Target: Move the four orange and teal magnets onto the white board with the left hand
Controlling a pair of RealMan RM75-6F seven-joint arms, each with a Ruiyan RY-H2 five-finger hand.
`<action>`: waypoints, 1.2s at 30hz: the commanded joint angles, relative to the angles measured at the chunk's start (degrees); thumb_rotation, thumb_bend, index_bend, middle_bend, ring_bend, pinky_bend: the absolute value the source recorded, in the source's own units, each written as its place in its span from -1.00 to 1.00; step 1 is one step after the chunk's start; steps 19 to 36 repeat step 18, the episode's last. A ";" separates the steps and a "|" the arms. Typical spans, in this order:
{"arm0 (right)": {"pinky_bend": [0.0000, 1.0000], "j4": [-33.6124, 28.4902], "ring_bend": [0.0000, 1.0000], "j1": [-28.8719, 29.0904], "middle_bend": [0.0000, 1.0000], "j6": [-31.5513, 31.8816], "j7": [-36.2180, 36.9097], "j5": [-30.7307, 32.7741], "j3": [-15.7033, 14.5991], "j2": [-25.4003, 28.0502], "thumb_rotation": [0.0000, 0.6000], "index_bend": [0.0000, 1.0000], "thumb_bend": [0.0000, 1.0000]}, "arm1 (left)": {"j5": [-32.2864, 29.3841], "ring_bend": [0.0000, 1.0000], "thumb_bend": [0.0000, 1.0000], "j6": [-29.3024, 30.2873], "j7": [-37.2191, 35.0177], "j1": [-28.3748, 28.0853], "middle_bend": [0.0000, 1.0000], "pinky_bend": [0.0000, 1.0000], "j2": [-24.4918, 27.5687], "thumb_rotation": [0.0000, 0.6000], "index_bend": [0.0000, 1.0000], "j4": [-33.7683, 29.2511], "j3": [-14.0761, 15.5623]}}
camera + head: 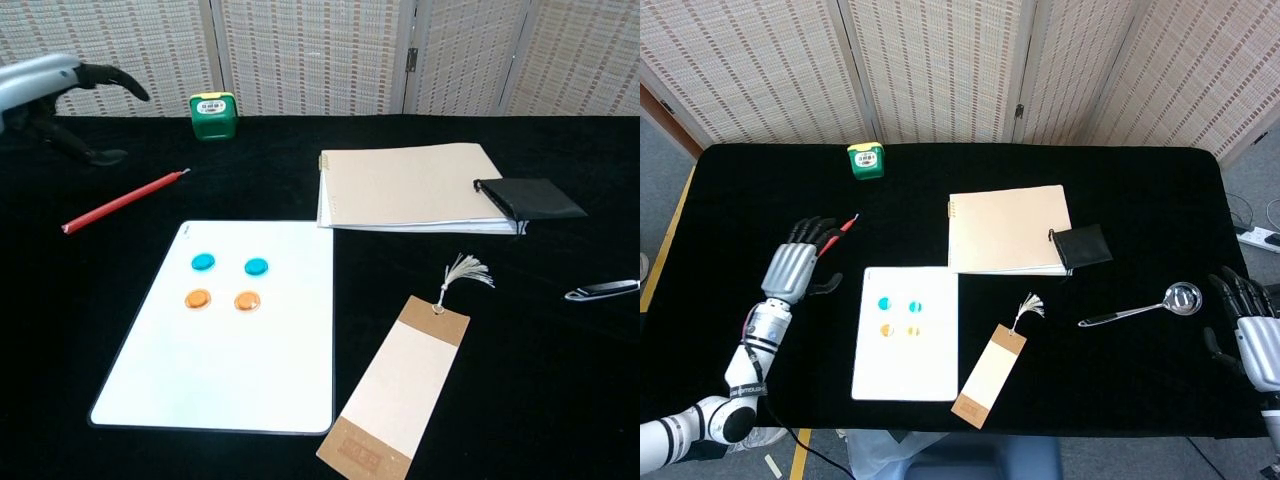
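The white board [908,370] [220,370] lies flat near the table's front edge. On its upper part sit two teal magnets [883,304] [915,306] [203,262] [257,266] and, just below them, two orange magnets [885,330] [913,331] [198,298] [247,301]. My left hand [797,267] [62,85] hovers to the left of the board, fingers spread, holding nothing. At the far right edge of the head view my right hand [1252,330] stays with fingers apart and empty.
A red candle [824,247] [122,200] lies beside my left hand. A green tape measure [865,160] stands at the back. A beige notebook [1006,228] with a black pouch [1081,245], a tasselled bookmark [989,375] and a metal ladle [1145,305] lie right of the board.
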 commanded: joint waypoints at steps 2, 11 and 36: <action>-1.00 -0.24 -1.00 0.80 -0.96 -1.06 0.40 -0.70 -0.24 0.15 1.00 -1.00 0.06 | 5.15 -1.00 -0.26 9.54 -0.42 7.42 -0.73 -1.00 3.31 1.00 -0.46 -1.60 3.56; -1.00 -1.51 -1.00 2.03 -0.97 -2.43 -0.14 -1.97 -0.87 -0.30 1.00 -1.00 0.06 | 9.91 -1.00 -0.26 19.57 0.51 16.52 -0.73 -1.00 5.56 1.00 -0.46 -2.58 8.43; -1.00 -0.85 -1.00 0.68 -0.97 0.09 -2.69 -1.35 -0.95 -2.53 1.00 -1.00 0.06 | 12.41 -1.00 -0.27 23.60 1.02 22.09 -0.73 -1.00 7.43 1.00 -0.46 -4.55 11.62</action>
